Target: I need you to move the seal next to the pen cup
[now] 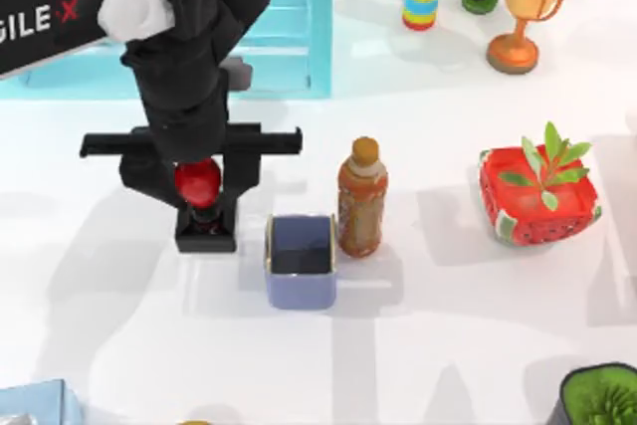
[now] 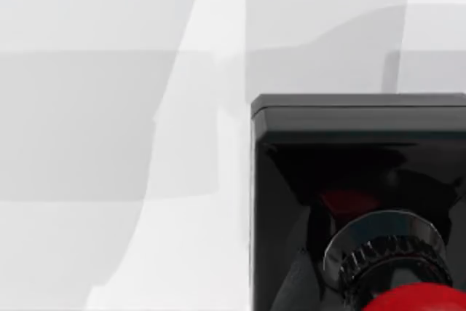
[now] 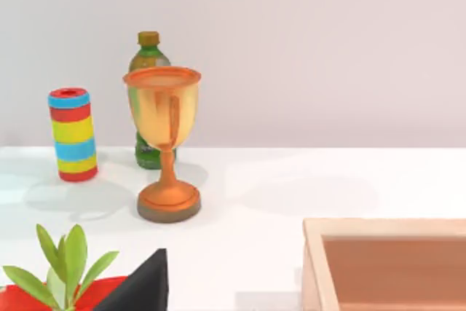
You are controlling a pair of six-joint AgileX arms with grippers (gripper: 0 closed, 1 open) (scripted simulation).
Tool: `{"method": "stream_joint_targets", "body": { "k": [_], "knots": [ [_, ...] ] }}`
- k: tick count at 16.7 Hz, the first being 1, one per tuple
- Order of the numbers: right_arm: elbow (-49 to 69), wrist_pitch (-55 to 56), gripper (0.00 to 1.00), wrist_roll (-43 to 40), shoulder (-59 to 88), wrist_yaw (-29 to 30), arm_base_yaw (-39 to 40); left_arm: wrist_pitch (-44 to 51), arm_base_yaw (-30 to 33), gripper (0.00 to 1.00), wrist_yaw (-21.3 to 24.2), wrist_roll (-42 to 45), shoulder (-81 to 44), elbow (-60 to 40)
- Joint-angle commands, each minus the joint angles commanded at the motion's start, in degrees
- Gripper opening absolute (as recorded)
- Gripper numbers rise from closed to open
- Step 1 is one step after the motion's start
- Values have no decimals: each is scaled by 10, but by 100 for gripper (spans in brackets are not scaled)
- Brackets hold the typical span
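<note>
Left gripper [image 1: 199, 191] is clamped on the seal [image 1: 202, 208], which sits mid-table, left of the cup [image 1: 301, 261] with a narrow gap between them. Risk: if the fingers drag on release, the seal tips or knocks the cup into the brown bottle [image 1: 361, 198] touching its right side. Left wrist view shows the seal's [image 2: 349, 180] black base and ribbed collar close up. Right gripper [image 3: 142, 285]: can't tell its state.

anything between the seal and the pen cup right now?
Nothing visible. In the top view the left gripper is at the seal, just left of the pen cup, with bare table between them. The brown bottle stands on the cup's far right side.
</note>
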State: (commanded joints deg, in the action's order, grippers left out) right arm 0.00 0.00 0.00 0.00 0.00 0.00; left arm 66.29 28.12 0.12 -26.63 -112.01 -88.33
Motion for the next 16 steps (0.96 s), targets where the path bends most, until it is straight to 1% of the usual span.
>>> {"method": "stream_joint_targets", "body": {
  "k": [10, 11, 16],
  "knots": [
    [0, 0, 100, 0, 0, 0, 0, 0, 0, 98, 0, 0, 0, 0],
    [0, 0, 100, 0, 0, 0, 0, 0, 0, 100, 0, 0, 0, 0],
    [0, 0, 100, 0, 0, 0, 0, 0, 0, 100, 0, 0, 0, 0]
  ]
}}
